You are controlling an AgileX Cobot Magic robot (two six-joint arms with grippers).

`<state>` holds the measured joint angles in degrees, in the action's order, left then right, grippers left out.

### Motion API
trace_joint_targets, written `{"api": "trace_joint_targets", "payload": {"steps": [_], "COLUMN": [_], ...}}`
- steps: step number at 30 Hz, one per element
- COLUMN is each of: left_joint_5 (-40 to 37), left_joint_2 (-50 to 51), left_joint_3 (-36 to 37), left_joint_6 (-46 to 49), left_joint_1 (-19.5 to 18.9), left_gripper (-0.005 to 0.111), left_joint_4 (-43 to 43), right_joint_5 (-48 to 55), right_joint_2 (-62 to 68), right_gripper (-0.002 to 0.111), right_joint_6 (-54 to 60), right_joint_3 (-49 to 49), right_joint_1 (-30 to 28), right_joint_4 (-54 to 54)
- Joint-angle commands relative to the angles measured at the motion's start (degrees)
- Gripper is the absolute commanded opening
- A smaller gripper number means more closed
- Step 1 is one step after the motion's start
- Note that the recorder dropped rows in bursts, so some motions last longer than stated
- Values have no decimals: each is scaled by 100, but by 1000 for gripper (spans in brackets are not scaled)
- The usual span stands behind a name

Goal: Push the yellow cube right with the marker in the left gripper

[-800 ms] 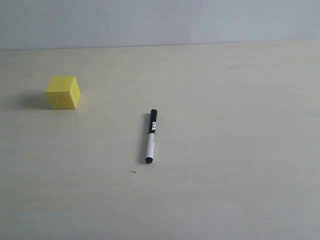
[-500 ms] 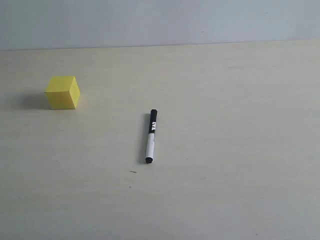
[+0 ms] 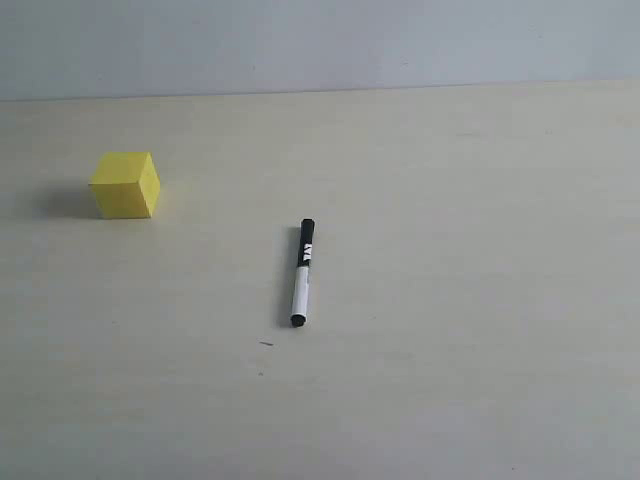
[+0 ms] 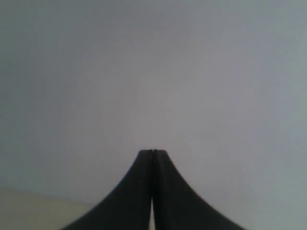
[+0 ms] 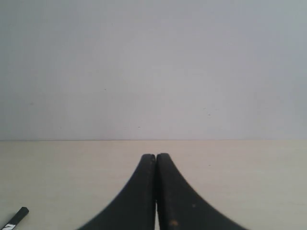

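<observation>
The yellow cube point(image 3: 125, 184) rests on the pale table at the left of the exterior view. The marker point(image 3: 302, 272), white barrel with a black cap, lies loose near the table's middle, its cap end pointing away; its black tip also shows in the right wrist view as the marker point(image 5: 15, 217). Neither arm appears in the exterior view. My left gripper point(image 4: 153, 152) is shut with nothing between its jaws and faces a grey wall. My right gripper point(image 5: 156, 156) is shut and empty too, well above the table.
The table point(image 3: 450, 250) is a plain cream surface that ends at a grey wall point(image 3: 320, 40) at the back. A tiny dark speck point(image 3: 266, 344) lies just in front of the marker.
</observation>
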<state>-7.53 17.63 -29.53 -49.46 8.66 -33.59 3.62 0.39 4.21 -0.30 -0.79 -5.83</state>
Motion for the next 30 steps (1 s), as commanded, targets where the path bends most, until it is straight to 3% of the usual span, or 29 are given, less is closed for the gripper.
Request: {"api": "trace_joint_targets", "payload": {"steps": [1,5,10,13,18,21,25,27,30], "left_joint_5": [-1600,-3040,-4902,-5460,-5123,-5009,-4635,-4155,-4933], "left_joint_2": [1088,1889,3022,3653,4439,4918,5450,5837,6906], "left_joint_3": [-904,-1537,-2354,-2741,-2869,-2869,-2869,-2879,-3536], "left_joint_6": [1253,3046,3336,3714,4904,5231,5127,4741,3468], "left_joint_1": [-3,-3,-3,-3,74,507,1385,1920,2506], "left_gripper": [2,2,2,6,23,29,31,31,31], "left_joint_4": [9,125,638,1820,5148,6258,6183,5967,4647], "right_joint_5": [-23,-23,-23,-23,-23,-23,-23,-23,-23], "right_joint_2": [-39,-39,-39,-39,-39,-39,-39,-39,-39], "right_gripper": [0,0,0,0,0,0,0,0,0], "right_joint_6": [19,19,19,19,19,19,19,19,19], "right_joint_3": [30,30,30,30,30,30,30,30,30], "right_joint_1": [-30,-30,-30,-30,-30,-30,-30,-30,-30], "right_joint_4": [4,4,4,4,4,4,4,4,4]}}
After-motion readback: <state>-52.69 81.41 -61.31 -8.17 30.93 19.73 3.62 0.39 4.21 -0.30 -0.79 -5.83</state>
